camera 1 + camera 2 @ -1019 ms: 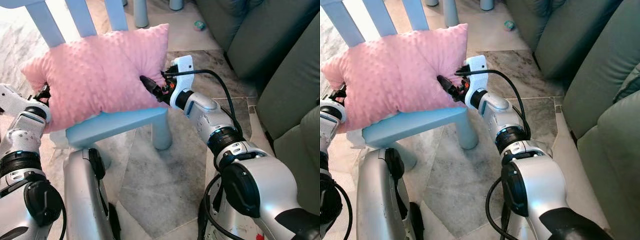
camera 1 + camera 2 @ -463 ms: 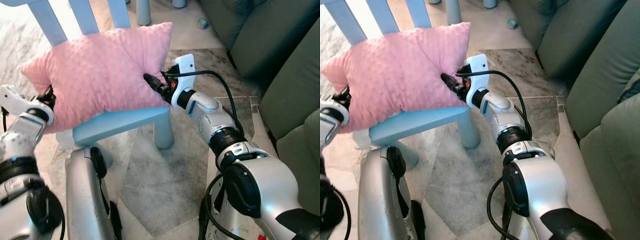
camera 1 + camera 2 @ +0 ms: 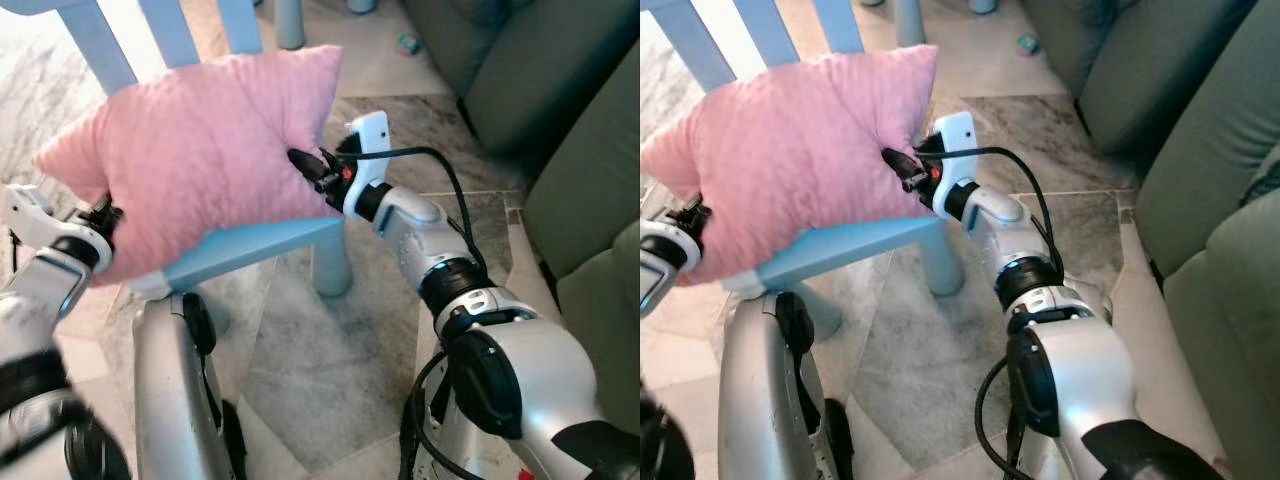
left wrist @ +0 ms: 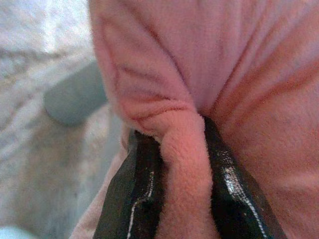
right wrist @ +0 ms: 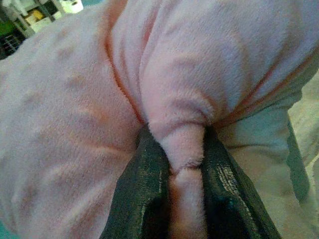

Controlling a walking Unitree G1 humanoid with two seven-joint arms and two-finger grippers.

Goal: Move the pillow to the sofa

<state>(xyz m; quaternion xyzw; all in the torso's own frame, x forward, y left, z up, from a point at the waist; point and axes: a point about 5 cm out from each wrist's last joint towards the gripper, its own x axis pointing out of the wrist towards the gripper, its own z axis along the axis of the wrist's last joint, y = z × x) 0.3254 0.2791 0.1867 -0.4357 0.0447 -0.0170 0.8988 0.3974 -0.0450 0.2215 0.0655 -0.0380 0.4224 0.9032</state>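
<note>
Both arms reach forward to the pillow [image 3: 200,160], one at each side edge. The right gripper [image 3: 305,165] extends from a bent elbow, wrist roughly level, and pinches a fold of fabric at the pillow's right edge; in the right wrist view its two black fingers [image 5: 144,199] stand narrow with a roll of pink fabric clamped between them. The left gripper [image 3: 100,212] meets the pillow's left edge near its middle; in the left wrist view its fingers [image 4: 137,199] likewise hold a pinched ridge of fabric.

The pillow is pink, plush, with a dotted texture, roughly rectangular, and creased where each gripper bites. It is tilted, left side lower, above the seat of the chair [image 3: 260,245]. Its lower edge lies close to the seat's front edge; whether it touches cannot be told. Its upper part covers the lower ends of the chair's back slats.

The chair is light blue, standing on a marbled tile floor [image 3: 330,350]. The sofa [image 3: 560,110], grey-green, occupies the right side, well apart from the pillow. A small coloured object [image 3: 407,43] lies on the floor near the sofa's far end. Between pillow and sofa are the right arm and bare floor.
</note>
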